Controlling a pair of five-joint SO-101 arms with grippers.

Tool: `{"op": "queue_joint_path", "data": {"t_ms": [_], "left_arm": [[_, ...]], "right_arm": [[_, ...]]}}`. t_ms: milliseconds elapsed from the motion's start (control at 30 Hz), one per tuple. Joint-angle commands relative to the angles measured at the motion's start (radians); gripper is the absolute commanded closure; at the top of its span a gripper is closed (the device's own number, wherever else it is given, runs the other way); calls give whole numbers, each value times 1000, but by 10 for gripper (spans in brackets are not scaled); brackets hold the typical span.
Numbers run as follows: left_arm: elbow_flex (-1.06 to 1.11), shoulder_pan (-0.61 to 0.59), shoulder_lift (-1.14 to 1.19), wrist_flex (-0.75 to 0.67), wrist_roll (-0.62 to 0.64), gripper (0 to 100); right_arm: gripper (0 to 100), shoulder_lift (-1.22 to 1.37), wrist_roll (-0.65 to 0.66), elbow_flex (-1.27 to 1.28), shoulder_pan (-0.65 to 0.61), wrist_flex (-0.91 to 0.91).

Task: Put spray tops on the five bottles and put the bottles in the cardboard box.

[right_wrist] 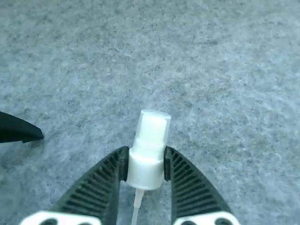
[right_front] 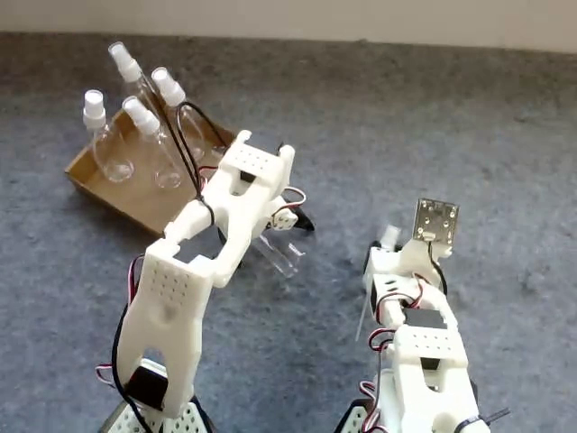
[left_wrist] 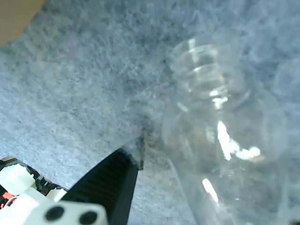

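Note:
A clear bottle [left_wrist: 215, 140] with a bare open neck lies on the grey carpet [right_front: 433, 117]. It is beside one black finger [left_wrist: 112, 183] of my left gripper [right_front: 290, 227], and a gap of carpet shows between finger and glass; this gripper is open around the bottle [right_front: 281, 254]. My right gripper [right_wrist: 145, 152] is shut on a white spray top [right_wrist: 149, 150], whose thin tube hangs down between the jaws. In the high view that spray top [right_front: 389, 236] sits just right of the lying bottle. The cardboard box [right_front: 90, 176] at the back left holds several capped bottles [right_front: 113, 144].
The left arm's white body [right_front: 216, 244] stretches from the near edge toward the box. A dark finger tip of the other arm [right_wrist: 21, 131] shows in the right wrist view. Open carpet lies to the right and behind.

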Motion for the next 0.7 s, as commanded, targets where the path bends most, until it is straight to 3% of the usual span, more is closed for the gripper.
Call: {"op": "queue_joint_path", "data": {"t_ms": [0, 100, 300, 500, 667], "left_arm": [[-54, -12, -44, 17, 5, 610], [-54, -16, -41, 14, -11, 749], [-54, -10, -42, 14, -173, 913], [-56, -10, -44, 17, -305, 929], [-56, -8, -45, 17, -493, 929]], "right_arm": [[985, -15, -2, -13, -12, -24], [985, -15, -2, -13, -12, -24], [985, -15, -2, -12, -12, -24], [985, -15, -2, -12, -12, -24], [985, -15, -2, -12, -12, -24]]}}
